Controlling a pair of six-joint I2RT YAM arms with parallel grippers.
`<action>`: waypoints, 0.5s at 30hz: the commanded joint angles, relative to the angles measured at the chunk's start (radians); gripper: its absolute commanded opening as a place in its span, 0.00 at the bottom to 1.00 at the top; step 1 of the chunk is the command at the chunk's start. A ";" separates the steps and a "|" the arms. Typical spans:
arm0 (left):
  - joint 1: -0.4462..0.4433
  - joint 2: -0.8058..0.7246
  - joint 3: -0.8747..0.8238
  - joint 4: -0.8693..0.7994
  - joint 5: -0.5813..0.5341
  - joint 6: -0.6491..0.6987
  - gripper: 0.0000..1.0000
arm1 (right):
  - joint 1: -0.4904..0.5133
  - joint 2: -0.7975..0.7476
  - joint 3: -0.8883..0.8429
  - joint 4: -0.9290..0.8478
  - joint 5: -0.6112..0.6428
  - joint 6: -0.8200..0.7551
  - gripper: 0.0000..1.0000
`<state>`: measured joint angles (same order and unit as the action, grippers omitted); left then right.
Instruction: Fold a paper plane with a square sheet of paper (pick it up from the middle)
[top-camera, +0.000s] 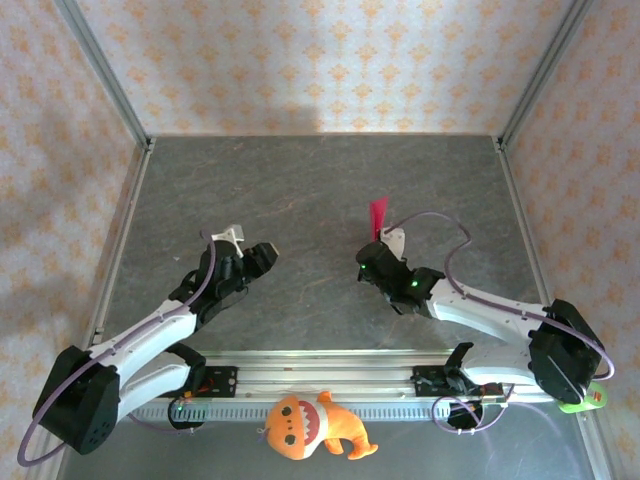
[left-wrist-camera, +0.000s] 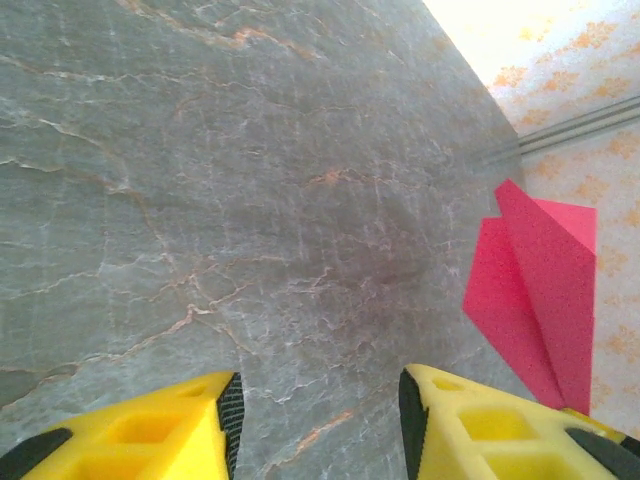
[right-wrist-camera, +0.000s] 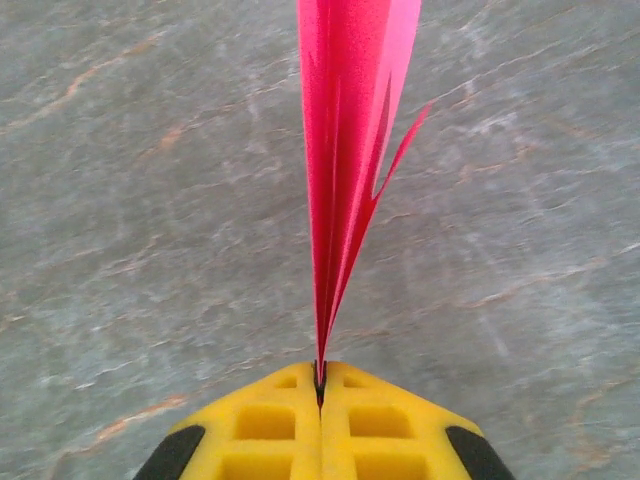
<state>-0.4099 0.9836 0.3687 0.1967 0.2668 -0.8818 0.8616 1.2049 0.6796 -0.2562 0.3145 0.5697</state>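
The left gripper (left-wrist-camera: 320, 400) hovers over the table (top-camera: 300, 190), jaws parted and empty; the paper plane (right-wrist-camera: 350, 150) stands toward its three o'clock, well apart. The right gripper (right-wrist-camera: 320, 385) pinches the plane's folded edge, dart pointing to twelve o'clock. Folding appears finished; the next move probably calls for a gentle set-down and release.

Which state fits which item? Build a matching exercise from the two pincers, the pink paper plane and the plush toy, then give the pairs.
Column one
1. left pincer
2. right pincer
3. paper plane
4. orange plush toy

Column two
A. magenta-pink, pinched at one end
B. lying at the near edge of the table
C. open, nothing between its fingers
D. shut on folded paper

Pairs: 1-C, 2-D, 3-A, 4-B
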 joint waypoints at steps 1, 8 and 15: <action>0.013 -0.028 -0.017 -0.030 -0.033 0.010 0.48 | 0.008 -0.018 0.039 -0.109 0.128 -0.037 0.00; 0.030 -0.079 -0.031 -0.082 -0.042 0.021 0.53 | 0.033 0.024 0.104 -0.210 0.202 -0.050 0.00; 0.069 -0.130 -0.055 -0.105 -0.059 0.021 0.58 | 0.107 0.134 0.210 -0.350 0.300 -0.082 0.00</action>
<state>-0.3569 0.8768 0.3264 0.1234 0.2390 -0.8810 0.9451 1.3006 0.8459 -0.4976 0.5137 0.5095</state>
